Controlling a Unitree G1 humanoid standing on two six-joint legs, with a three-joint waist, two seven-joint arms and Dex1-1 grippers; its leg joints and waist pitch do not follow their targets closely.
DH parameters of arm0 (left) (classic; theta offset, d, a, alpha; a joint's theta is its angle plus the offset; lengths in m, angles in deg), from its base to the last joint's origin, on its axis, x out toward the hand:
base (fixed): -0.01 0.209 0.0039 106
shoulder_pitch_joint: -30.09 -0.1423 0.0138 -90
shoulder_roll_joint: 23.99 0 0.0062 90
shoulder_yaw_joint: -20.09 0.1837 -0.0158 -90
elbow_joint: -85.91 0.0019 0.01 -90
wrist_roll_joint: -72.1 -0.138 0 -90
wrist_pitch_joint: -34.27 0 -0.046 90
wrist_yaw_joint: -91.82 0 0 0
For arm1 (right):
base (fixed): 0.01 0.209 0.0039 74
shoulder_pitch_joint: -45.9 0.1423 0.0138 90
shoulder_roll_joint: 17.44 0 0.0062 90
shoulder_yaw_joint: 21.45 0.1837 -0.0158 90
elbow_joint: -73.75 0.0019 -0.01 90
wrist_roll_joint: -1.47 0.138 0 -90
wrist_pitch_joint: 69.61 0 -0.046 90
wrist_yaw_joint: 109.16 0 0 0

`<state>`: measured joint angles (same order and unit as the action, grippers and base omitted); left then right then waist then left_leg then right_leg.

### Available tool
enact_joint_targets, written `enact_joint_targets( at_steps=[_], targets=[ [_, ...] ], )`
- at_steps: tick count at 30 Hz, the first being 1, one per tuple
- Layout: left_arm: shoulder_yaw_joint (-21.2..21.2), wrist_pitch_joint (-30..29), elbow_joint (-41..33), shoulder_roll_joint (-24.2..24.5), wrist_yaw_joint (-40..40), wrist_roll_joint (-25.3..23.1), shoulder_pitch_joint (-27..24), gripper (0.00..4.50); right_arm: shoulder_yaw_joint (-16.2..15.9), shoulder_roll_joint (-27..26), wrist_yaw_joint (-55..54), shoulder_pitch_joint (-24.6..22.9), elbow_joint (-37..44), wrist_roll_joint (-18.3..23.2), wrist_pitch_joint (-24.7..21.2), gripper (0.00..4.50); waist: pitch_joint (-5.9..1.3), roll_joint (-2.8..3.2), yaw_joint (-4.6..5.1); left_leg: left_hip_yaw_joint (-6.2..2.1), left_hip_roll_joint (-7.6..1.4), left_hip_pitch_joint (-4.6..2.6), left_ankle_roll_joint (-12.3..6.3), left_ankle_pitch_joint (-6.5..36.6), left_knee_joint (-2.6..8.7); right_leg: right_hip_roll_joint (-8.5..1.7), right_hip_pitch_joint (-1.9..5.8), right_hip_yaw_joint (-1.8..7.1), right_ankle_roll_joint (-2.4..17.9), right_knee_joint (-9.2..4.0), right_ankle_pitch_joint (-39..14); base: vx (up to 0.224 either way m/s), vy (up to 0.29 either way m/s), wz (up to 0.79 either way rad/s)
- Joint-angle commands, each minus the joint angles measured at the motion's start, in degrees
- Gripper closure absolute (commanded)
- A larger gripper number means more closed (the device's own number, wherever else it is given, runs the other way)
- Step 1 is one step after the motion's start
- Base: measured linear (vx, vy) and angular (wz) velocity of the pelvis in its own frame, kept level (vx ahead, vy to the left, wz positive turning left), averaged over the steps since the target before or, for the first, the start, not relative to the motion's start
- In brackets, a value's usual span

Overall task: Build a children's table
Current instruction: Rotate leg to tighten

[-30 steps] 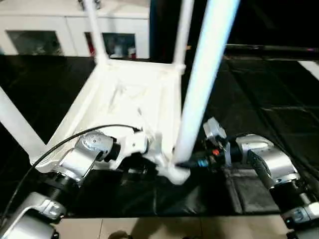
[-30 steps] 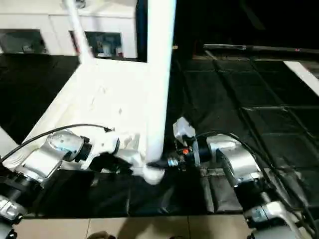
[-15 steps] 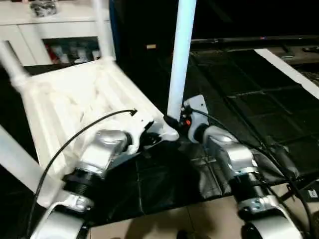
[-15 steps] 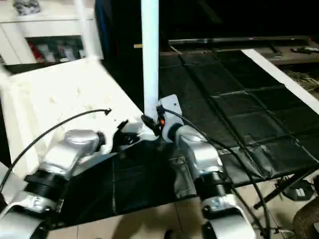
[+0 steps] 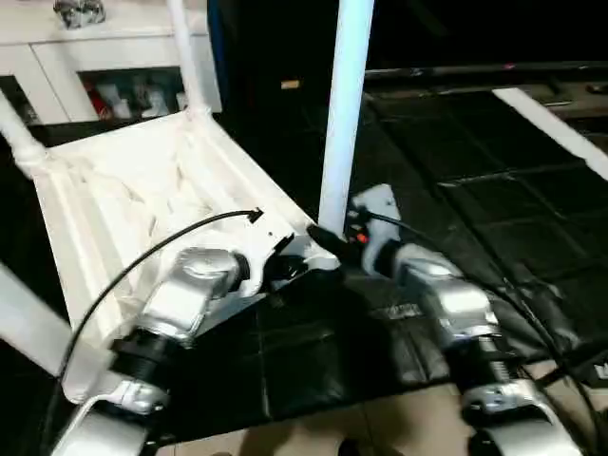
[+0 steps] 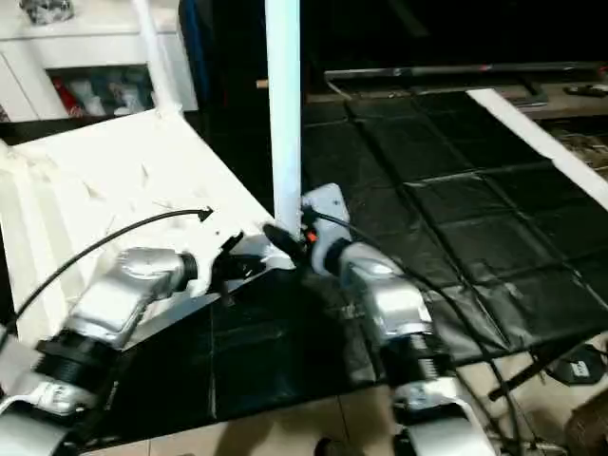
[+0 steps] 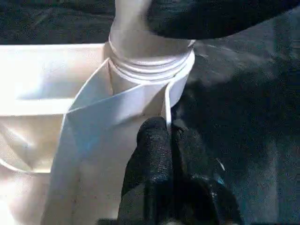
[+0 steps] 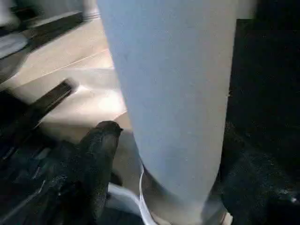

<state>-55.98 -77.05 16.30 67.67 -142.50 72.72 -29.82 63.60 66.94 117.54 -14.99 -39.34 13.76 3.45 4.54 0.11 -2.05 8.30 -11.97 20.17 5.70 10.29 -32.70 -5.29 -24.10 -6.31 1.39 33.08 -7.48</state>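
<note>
- I find the table top (image 5: pixel 142 199) lying underside up on the dark surface (image 5: pixel 494 199), ribs and corner sockets exposed; I judge that this orientation is what lets the legs be driven in from above.
- The near leg (image 5: pixel 344 104) stands upright in the near corner socket (image 7: pixel 150 70), at the corner closest to both arms. The wrist views show its threaded base entering the collar.
- My left claw (image 7: pixel 161 140) is clenched on a thin wall of the top just beside that socket. I take this as a brace, holding the top against turning while the leg is worked.
- My right claw (image 8: pixel 164 154) straddles the leg's base, one finger (image 8: pixel 101 140) on either side. The fingers stand apart around the tube, and I cannot tell whether they press on it or have let go.
- A second leg (image 5: pixel 185 57) rises from the far corner and a third (image 5: pixel 19 128) from the corner at left, so I judge assembly well advanced.
- A white cabinet (image 5: pixel 57 57) stands behind, apart from the work.
- Risk, in my judgement: the near leg may not be fully seated, since thread still shows above the collar.
</note>
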Motion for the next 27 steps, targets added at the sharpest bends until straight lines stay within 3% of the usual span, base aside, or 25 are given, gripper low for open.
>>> enact_joint_targets(
  at_steps=[1,5,7,11,16,21,27],
  targets=[
    [1.52,5.06,-0.74,0.82,-5.52,1.97,0.36,4.5,-2.64,2.14,8.55,-0.51,1.73,1.75,1.25,0.92,-4.15,-0.32,-0.52,1.22,-0.33,0.6,-5.86,9.88,3.09,-2.55,3.93,2.89,10.79,-3.65,-16.32,0.0,0.0,0.0],
    [2.74,6.23,-0.98,2.65,-9.94,2.56,0.1,4.5,-3.15,5.62,14.62,-1.03,2.41,2.63,1.88,0.61,-4.26,0.05,-1.74,1.2,-0.6,0.4,-5.93,8.44,3.1,-2.45,3.94,2.8,12.0,-3.21,-14.49,0.0,0.0,0.0],
    [4.17,8.17,-1.33,4.64,-15.68,3.66,0.02,4.5,-3.67,9.35,20.75,-0.84,1.85,2.45,4.91,0.53,-4.26,0.32,-2.16,1.24,-0.92,-0.12,-5.27,9.93,3.15,-2.29,3.58,2.88,13.17,-3.07,-13.5,0.0,0.0,0.0],
    [6.41,10.6,-1.99,7.02,-22.77,4.14,-0.19,4.5,-5.02,13.51,29.84,-0.36,1.15,2.75,8.34,0.53,-4.06,0.34,-3.05,1.89,-1.07,-0.58,-5.04,12.36,3.25,-2.0,3.16,3.37,13.66,-3.01,-14.16,0.0,0.0,0.0],
    [8.79,12.85,-3.0,8.94,-26.91,3.45,-0.55,4.5,-7.17,15.8,37.75,0.68,0.27,3.48,8.58,0.53,-3.93,0.04,-3.44,2.2,-1.36,-0.56,-4.05,15.1,3.41,-2.26,3.24,3.44,12.77,-3.18,-17.85,0.0,0.0,0.0],
    [10.76,14.3,-4.65,10.08,-29.42,3.01,-1.08,4.5,-9.32,15.95,42.88,1.74,-1.2,3.57,9.31,1.05,-4.07,-0.33,-3.96,2.13,-1.42,-0.23,-3.75,13.33,3.37,-2.54,3.39,3.49,11.94,-3.07,-19.06,0.0,0.0,0.0],
    [11.3,14.72,-5.25,10.17,-30.47,3.01,-1.1,4.5,-11.37,15.66,45.66,2.33,-1.48,4.4,8.28,1.41,-4.06,-0.2,-4.16,2.14,-1.43,-0.18,-3.59,12.62,3.37,-2.49,3.35,3.49,11.76,-3.09,-19.02,0.0,0.0,0.0]
  ],
)
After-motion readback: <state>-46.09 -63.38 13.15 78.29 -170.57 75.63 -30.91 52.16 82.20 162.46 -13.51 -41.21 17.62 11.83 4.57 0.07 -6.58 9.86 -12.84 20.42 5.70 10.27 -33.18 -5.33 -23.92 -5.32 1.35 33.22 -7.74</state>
